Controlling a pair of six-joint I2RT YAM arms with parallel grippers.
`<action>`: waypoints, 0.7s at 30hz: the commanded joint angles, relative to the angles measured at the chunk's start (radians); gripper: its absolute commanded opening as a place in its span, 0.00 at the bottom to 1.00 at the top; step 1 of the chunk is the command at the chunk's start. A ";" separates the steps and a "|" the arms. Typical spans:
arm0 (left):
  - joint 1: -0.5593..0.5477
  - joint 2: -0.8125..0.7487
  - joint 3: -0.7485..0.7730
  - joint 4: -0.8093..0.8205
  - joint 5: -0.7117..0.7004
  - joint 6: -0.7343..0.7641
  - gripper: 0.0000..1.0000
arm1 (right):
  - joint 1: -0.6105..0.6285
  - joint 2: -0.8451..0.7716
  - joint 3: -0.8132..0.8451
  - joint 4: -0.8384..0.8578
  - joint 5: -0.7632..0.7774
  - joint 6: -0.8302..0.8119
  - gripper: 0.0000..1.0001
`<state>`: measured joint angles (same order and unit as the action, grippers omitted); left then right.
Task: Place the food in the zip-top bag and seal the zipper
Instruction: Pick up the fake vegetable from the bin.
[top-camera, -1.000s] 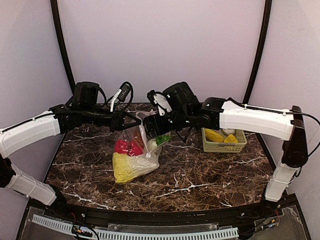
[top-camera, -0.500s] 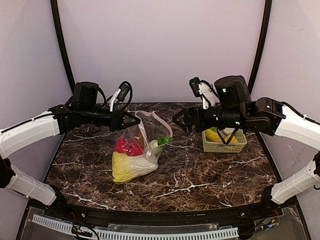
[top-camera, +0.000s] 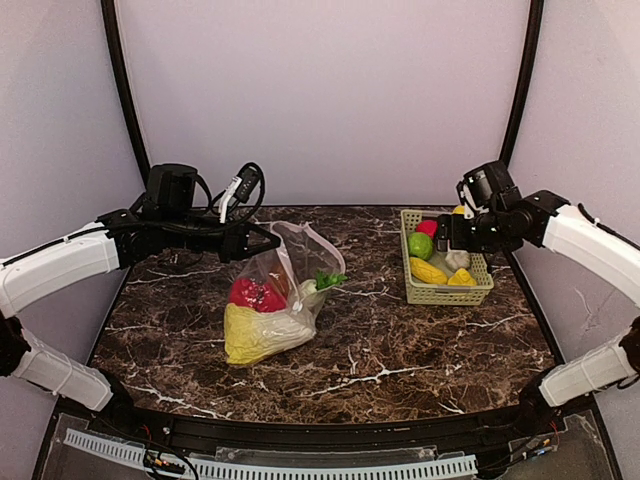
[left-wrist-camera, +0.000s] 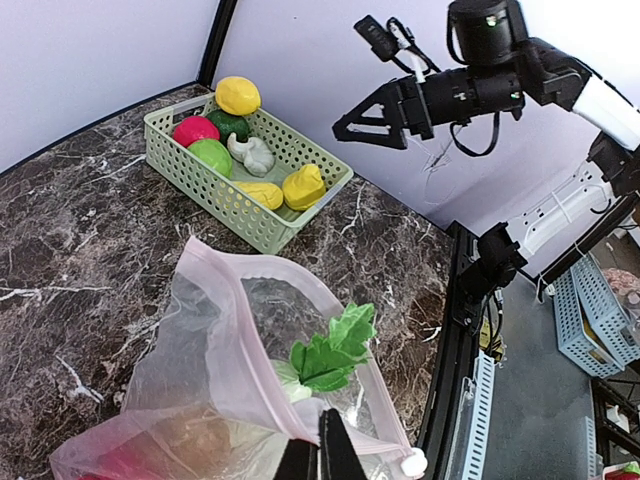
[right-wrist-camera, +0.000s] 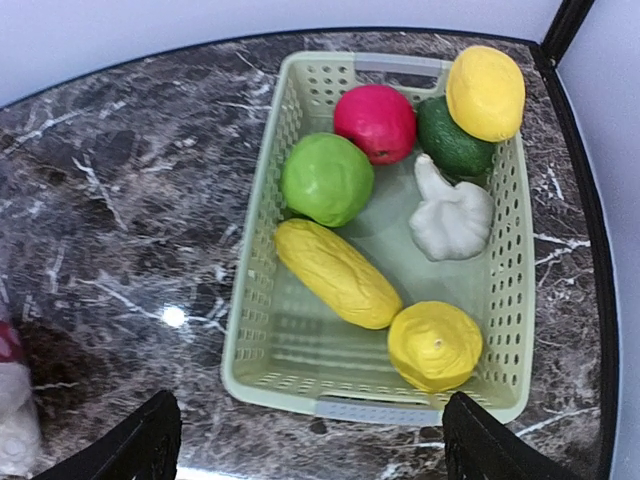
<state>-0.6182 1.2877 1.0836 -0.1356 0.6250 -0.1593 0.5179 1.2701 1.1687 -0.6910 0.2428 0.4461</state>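
Pinching the zip-top bag (top-camera: 290, 270) by its pink zipper (left-wrist-camera: 250, 265), the left end effector (left-wrist-camera: 320, 452) is clenched on the raised mouth edge. The bag slumps on the worktop (top-camera: 400, 350), holding cabbage (top-camera: 250, 335), a red piece (top-camera: 255, 294) and a radish (left-wrist-camera: 330, 352). The right end effector (right-wrist-camera: 312, 440) hangs released above the green basket (right-wrist-camera: 250, 330), well apart from the bag. Only its fingertips show in its own view, and the left wrist view cuts off the bag's lower contents.

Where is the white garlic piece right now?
In the right wrist view, the garlic lies in the green basket's right half, just below the dark green piece.
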 joint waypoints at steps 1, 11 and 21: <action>0.003 -0.017 -0.007 0.004 -0.009 0.021 0.01 | -0.089 0.135 0.057 -0.020 0.016 -0.091 0.84; 0.003 -0.011 -0.005 0.003 -0.005 0.020 0.01 | -0.197 0.455 0.184 0.049 0.154 -0.189 0.74; 0.003 -0.021 -0.006 0.004 -0.003 0.019 0.01 | -0.217 0.686 0.278 0.128 0.198 -0.201 0.58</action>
<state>-0.6178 1.2877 1.0836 -0.1360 0.6193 -0.1501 0.3126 1.8923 1.3983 -0.6132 0.3973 0.2504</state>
